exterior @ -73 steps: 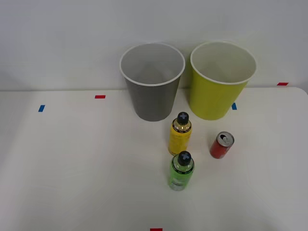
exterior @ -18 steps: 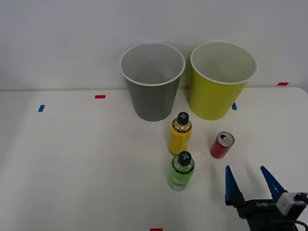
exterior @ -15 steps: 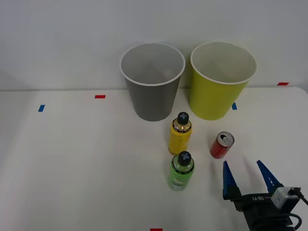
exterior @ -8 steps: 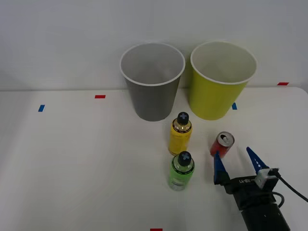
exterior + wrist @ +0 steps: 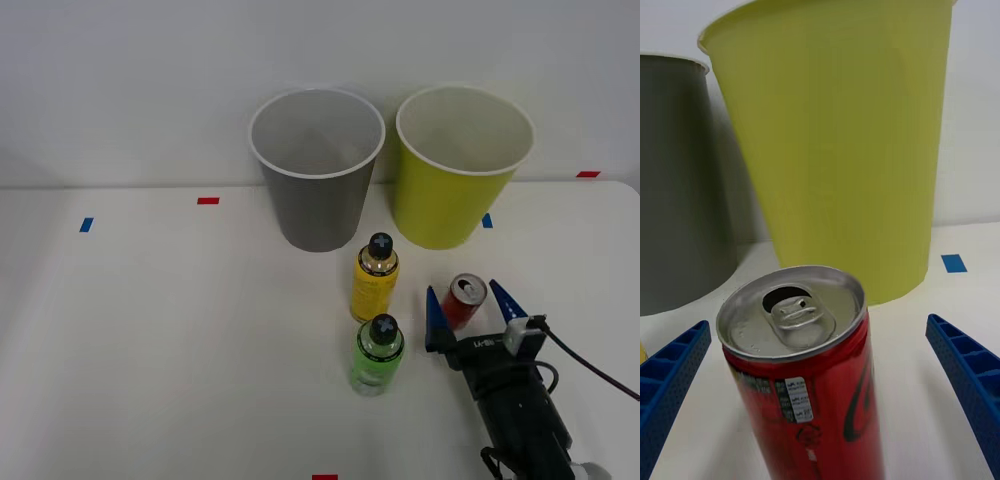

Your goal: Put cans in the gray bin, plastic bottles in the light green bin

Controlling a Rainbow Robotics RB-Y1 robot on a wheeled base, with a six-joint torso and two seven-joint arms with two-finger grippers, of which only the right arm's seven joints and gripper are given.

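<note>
Right gripper (image 5: 467, 303) stands wide open, one blue finger on each side of the upright red can (image 5: 463, 301), neither visibly touching it. Can stands on the table (image 5: 150, 330), right of the yellow bottle (image 5: 374, 278) and near side of the light green bin (image 5: 458, 165). Risk: an off-centre closure could tip the can or push it into the bottle; gray bin (image 5: 317, 165) is farther left.

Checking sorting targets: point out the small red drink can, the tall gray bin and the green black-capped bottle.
red can (image 5: 801, 390), right wrist view, red side wall.
gray bin (image 5: 318, 210), front view, outer wall.
green bottle (image 5: 376, 362), front view, body.
</note>
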